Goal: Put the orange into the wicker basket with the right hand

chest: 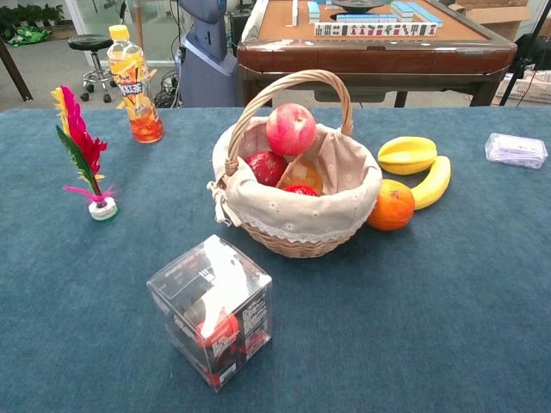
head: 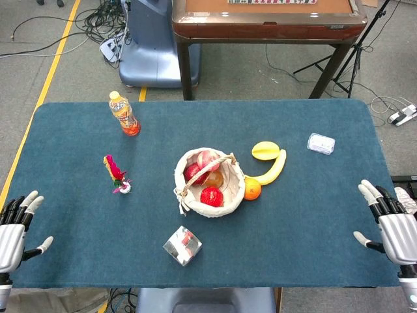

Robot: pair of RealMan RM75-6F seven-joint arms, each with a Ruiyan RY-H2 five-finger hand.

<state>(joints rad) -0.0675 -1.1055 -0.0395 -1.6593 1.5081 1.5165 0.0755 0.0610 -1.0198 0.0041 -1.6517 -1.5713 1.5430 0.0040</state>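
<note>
Head view is showing the orange [head: 252, 188] lying on the counter [head: 313, 215], touching the right side of the basket [head: 189, 195], with a banana [head: 273, 171] just beside it on the far right. The right hand [head: 391, 225] is hovering over the counter's near right edge, fingers apart and holding nothing, well apart from the fruit. The left hand [head: 16, 225] is hovering likewise spread. I judge the reach should be coming from the right and near side, closing around the orange without nudging the banana, then lifting clear over the rim and handle.
</note>
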